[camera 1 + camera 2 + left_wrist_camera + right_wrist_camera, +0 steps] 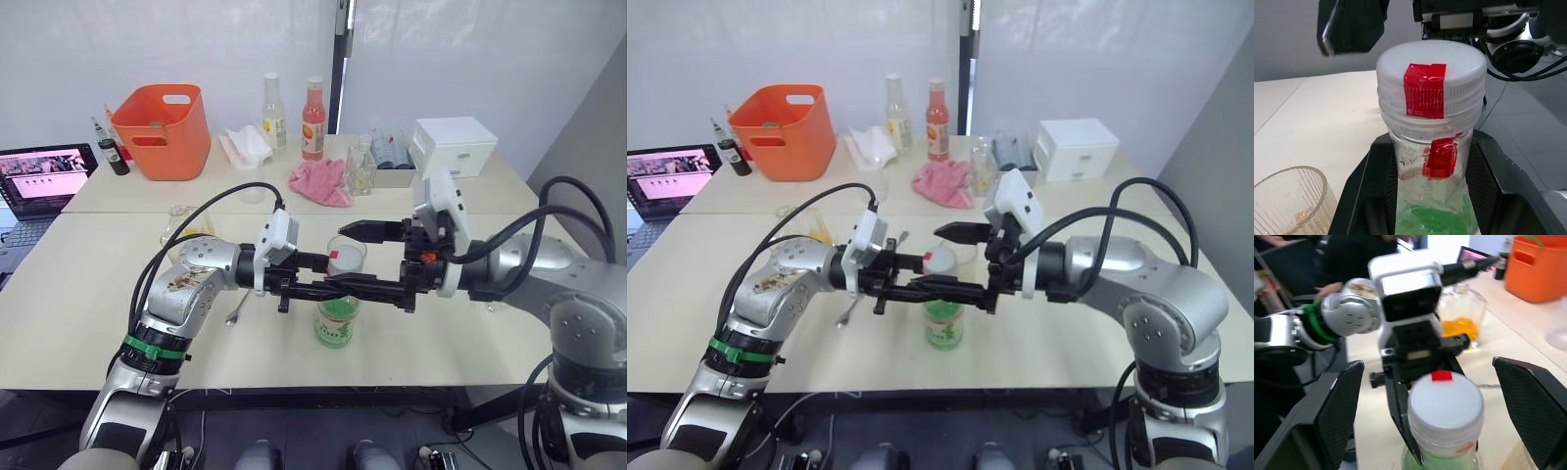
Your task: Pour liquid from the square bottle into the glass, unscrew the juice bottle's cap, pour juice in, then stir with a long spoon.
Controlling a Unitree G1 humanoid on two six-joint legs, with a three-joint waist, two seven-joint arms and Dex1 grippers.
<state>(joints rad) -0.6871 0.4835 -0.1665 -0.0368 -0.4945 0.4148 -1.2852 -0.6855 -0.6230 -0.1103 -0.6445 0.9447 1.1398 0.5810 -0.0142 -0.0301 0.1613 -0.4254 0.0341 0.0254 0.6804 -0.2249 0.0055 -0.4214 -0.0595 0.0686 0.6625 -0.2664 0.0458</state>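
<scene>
The juice bottle [335,315], clear with a green label, stands near the table's front edge. My left gripper [328,287] is shut on its neck, one finger [1369,196] on each side. Its white cap [1431,73], marked with red tape, sits on the bottle. My right gripper [1432,396] is open, its two fingers [1334,416] standing wide on either side of the cap without touching it. Just behind the bottle stands the glass [349,249], with a little orange liquid at its bottom. The square bottle [180,227] stands behind my left arm. The long spoon [237,309] lies on the table under that arm.
Along the back of the table are an orange basket [162,127], two tall bottles [313,117], a pink cloth [321,183], a small clear cup [360,171] and a white box [453,145]. A laptop [44,176] sits at far left.
</scene>
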